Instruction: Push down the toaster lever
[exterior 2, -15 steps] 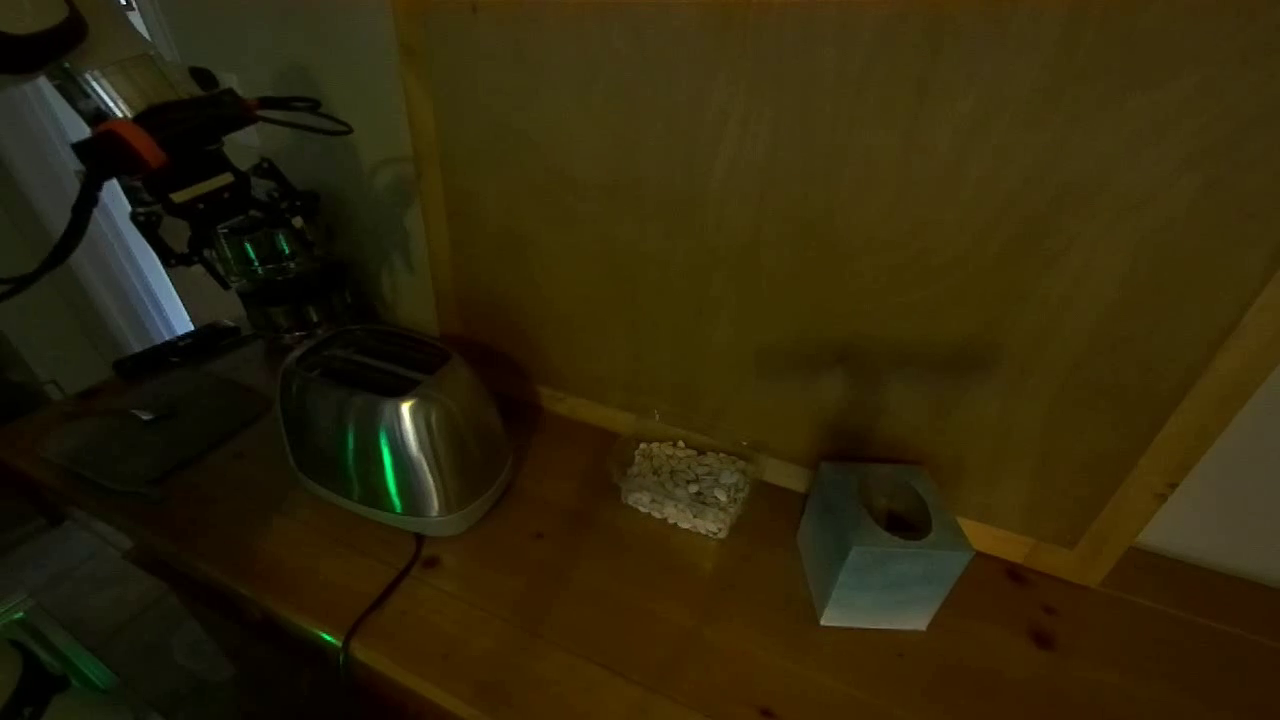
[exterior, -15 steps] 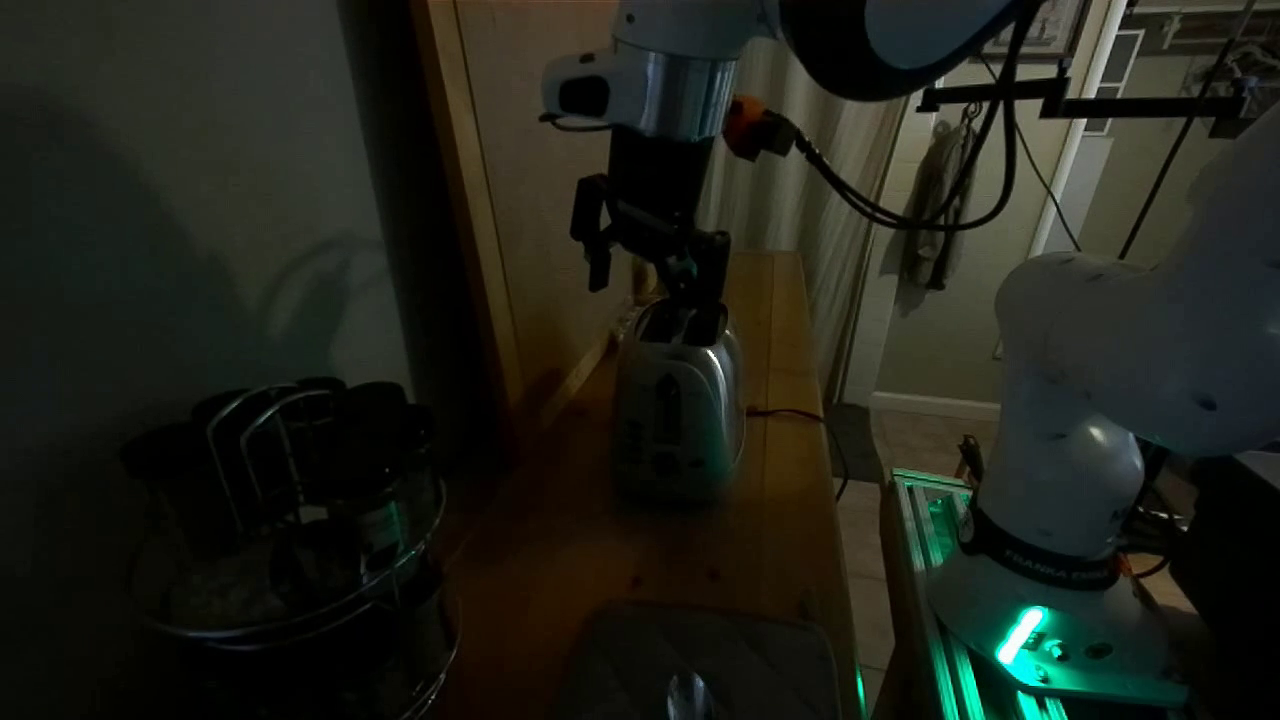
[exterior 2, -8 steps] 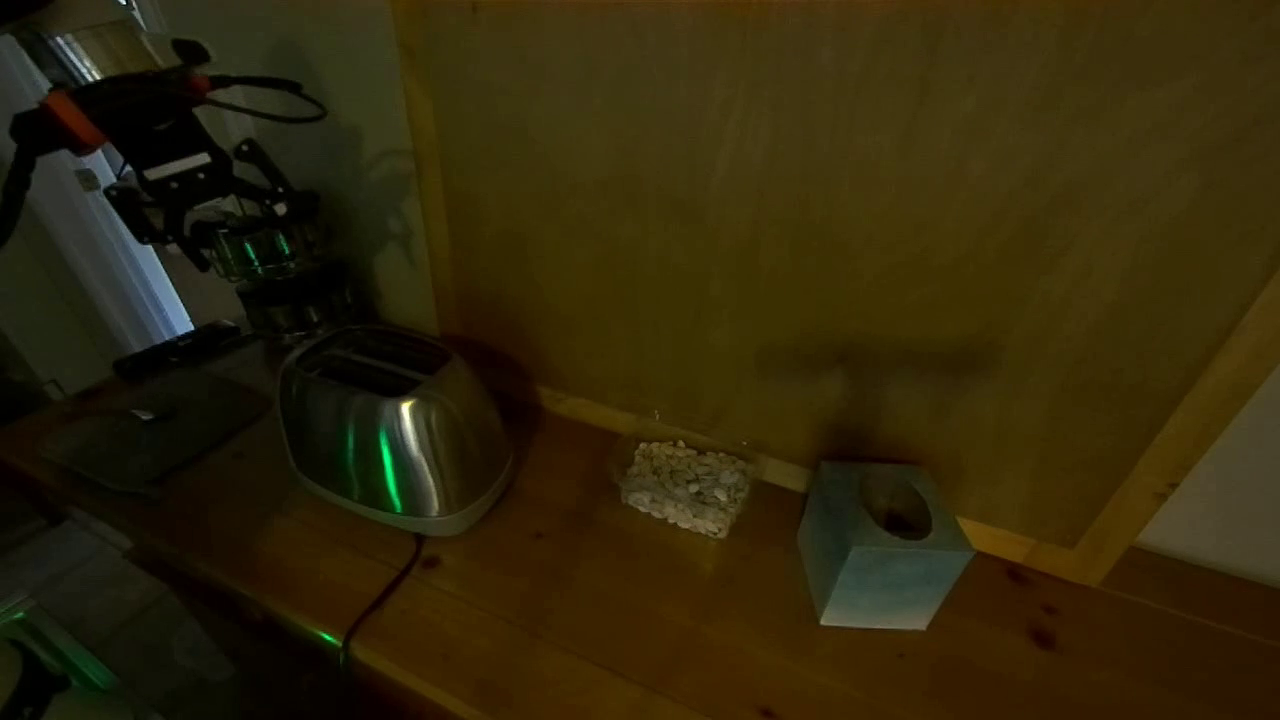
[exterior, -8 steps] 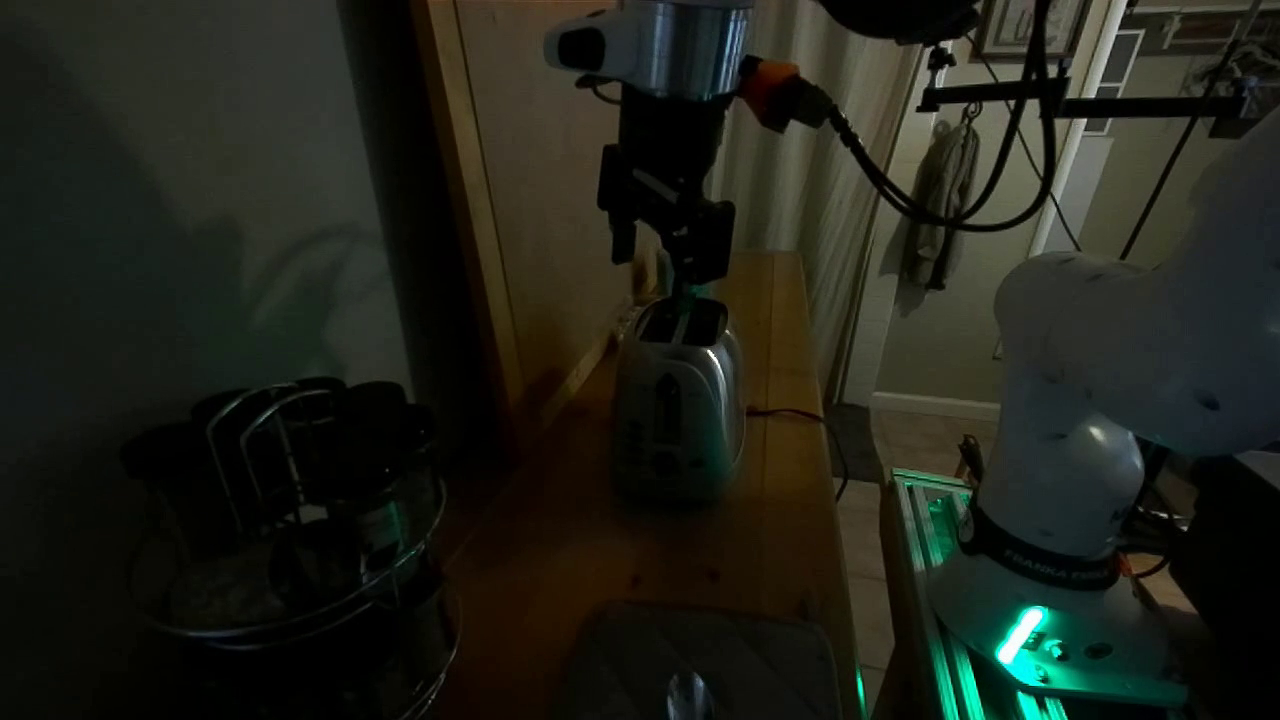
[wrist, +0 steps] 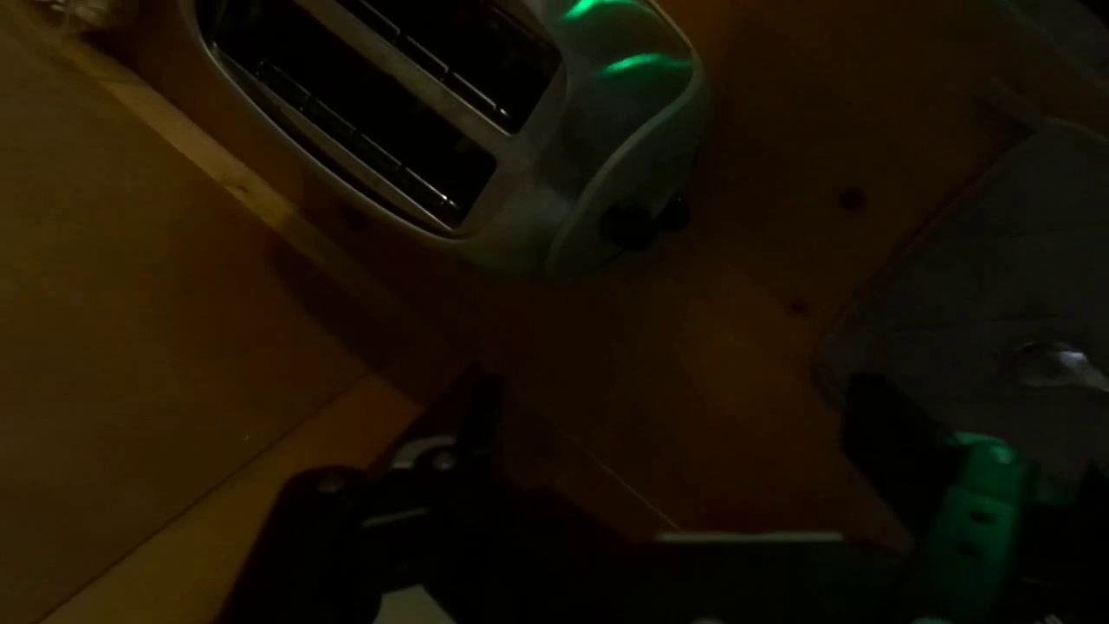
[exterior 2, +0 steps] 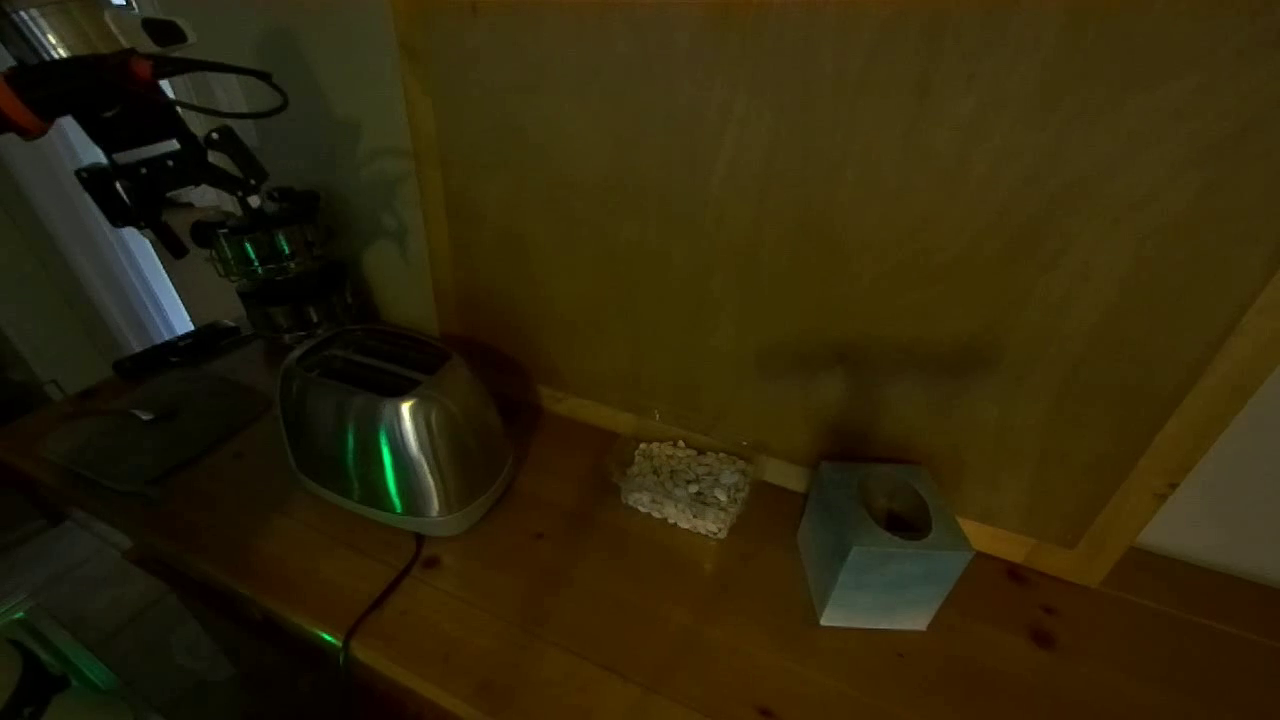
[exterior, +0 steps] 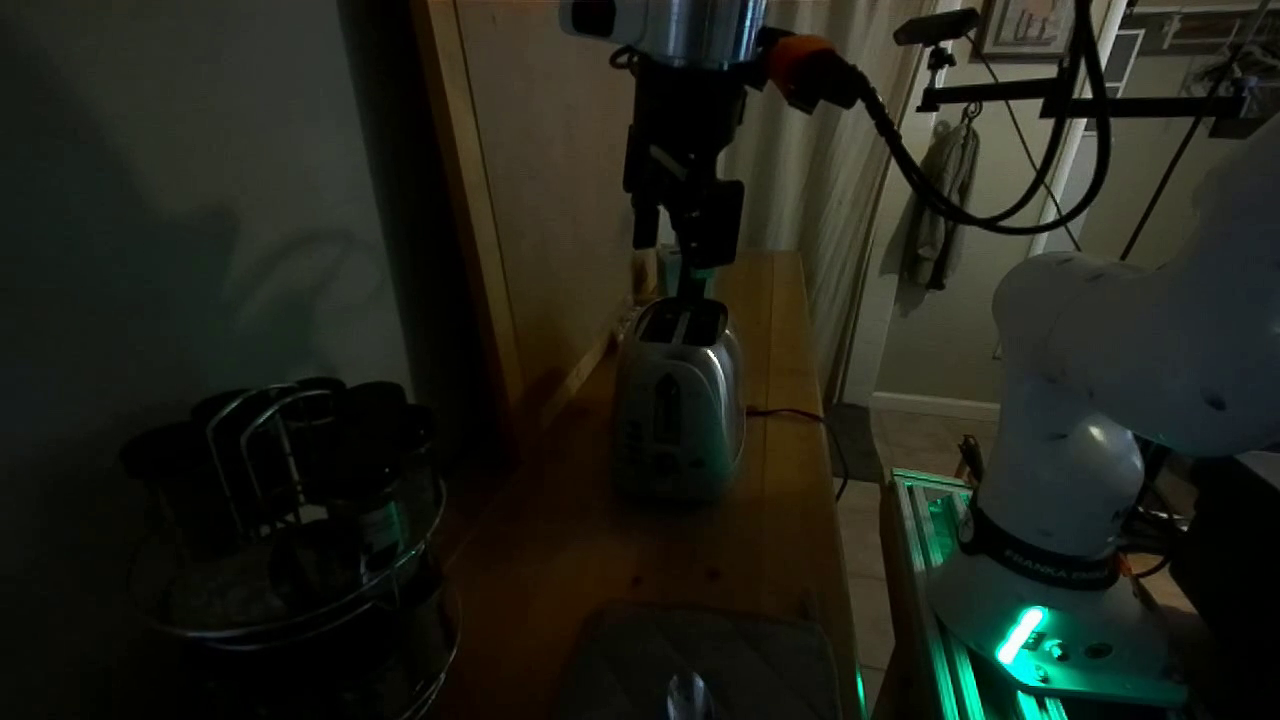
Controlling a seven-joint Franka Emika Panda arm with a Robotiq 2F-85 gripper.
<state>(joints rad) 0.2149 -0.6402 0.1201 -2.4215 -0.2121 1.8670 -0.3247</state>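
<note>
The shiny silver toaster point(exterior: 680, 440) stands upright on the wooden table, and it also shows in an exterior view point(exterior 2: 410, 450) and in the wrist view point(wrist: 541, 186). Its two top slots look dark and empty. One end carries a dark upright slot and dark knobs point(wrist: 631, 227); it is too dark to tell which part is the lever. My gripper point(exterior: 668, 265) is open and empty, above and apart from the toaster. In the wrist view the spread fingers point(wrist: 674, 394) are over the table beside the toaster's knob end.
A dark round wire-handled container point(exterior: 365, 455) stands near the wall. A grey mat point(exterior: 750, 660) with a spoon point(exterior: 688, 695) lies off the toaster's knob end. A cord point(exterior 2: 383, 597), a box of white pebbles point(exterior 2: 688, 488), a blue tissue box point(exterior 2: 885, 565) and a wooden panel point(exterior 2: 800, 200) are nearby.
My gripper has moved up, and to the right in one exterior view and to the left in the other, away from the toaster. The fingers stay open. The toaster has not moved.
</note>
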